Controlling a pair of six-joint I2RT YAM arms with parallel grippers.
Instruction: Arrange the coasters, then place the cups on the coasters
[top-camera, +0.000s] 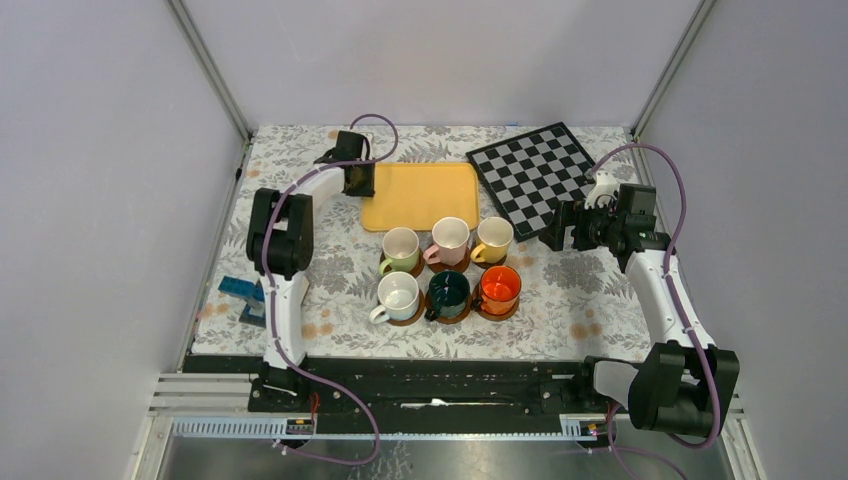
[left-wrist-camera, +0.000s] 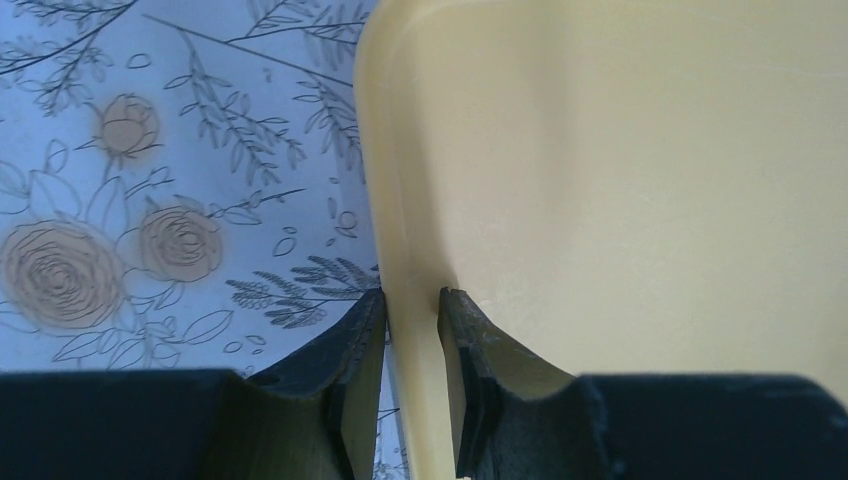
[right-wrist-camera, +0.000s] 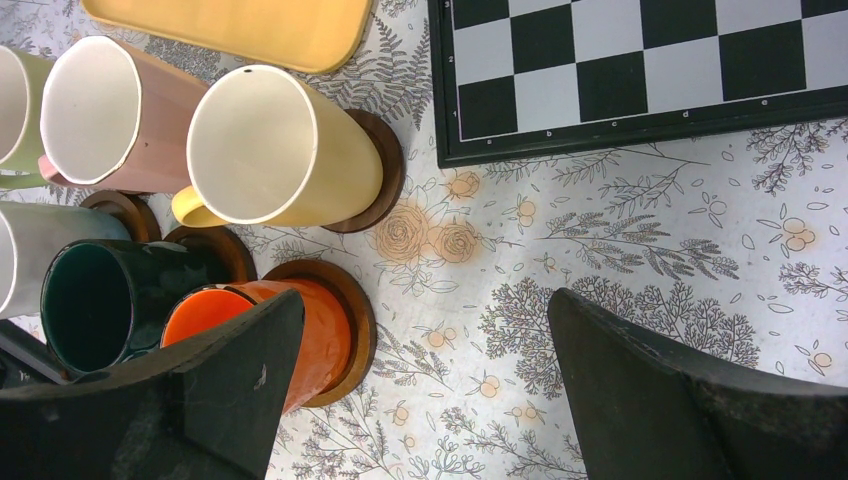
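Note:
Several cups stand in two rows of three, each on a brown coaster. The back row is pale green (top-camera: 400, 247), pink (top-camera: 450, 238) and yellow (top-camera: 493, 238). The front row is white (top-camera: 398, 296), dark green (top-camera: 449, 293) and orange (top-camera: 499, 288). In the right wrist view the yellow cup (right-wrist-camera: 270, 150) sits on its coaster (right-wrist-camera: 385, 170) and the orange cup (right-wrist-camera: 300, 330) on another coaster (right-wrist-camera: 355, 310). My right gripper (top-camera: 560, 228) (right-wrist-camera: 425, 330) hangs open and empty, right of the cups. My left gripper (top-camera: 360, 180) (left-wrist-camera: 412, 300) is shut on the left rim of the yellow tray (left-wrist-camera: 620, 180).
The yellow tray (top-camera: 420, 195) lies just behind the cups, close to the back row. A black-and-white chessboard (top-camera: 535, 175) lies at the back right, beside my right gripper. A small blue object (top-camera: 240, 290) sits at the table's left edge.

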